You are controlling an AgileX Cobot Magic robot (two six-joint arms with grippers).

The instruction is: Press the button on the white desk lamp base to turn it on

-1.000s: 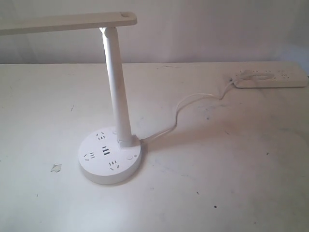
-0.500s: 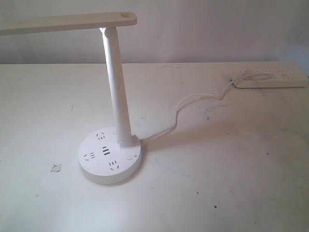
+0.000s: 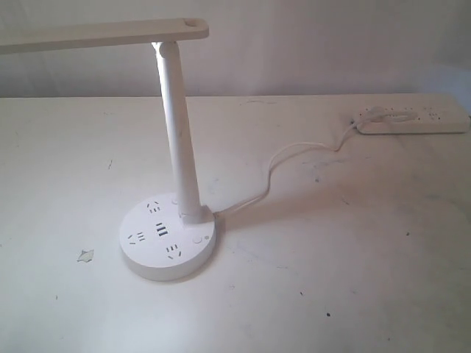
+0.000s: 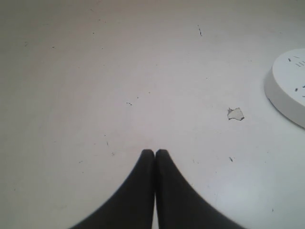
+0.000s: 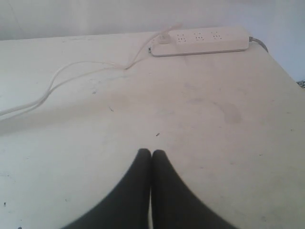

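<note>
The white desk lamp base (image 3: 168, 239) is a round disc left of the table's middle, with dark socket slots and a slim white column (image 3: 179, 140) rising from it. The button (image 3: 198, 239) is a faint round outline near the column's foot. Part of the base's rim (image 4: 286, 90) shows in the left wrist view, well off to the side of my left gripper (image 4: 155, 151), which is shut and empty over bare table. My right gripper (image 5: 151, 152) is also shut and empty, far from the base. Neither gripper appears in the exterior view.
A long white power strip (image 3: 412, 121) (image 5: 200, 41) lies at the far right, with a white cable (image 3: 283, 165) (image 5: 71, 76) running to the base. The lamp's flat head (image 3: 103, 33) overhangs the left side. A small chipped patch (image 3: 86, 255) (image 4: 235, 114) marks the table left of the base.
</note>
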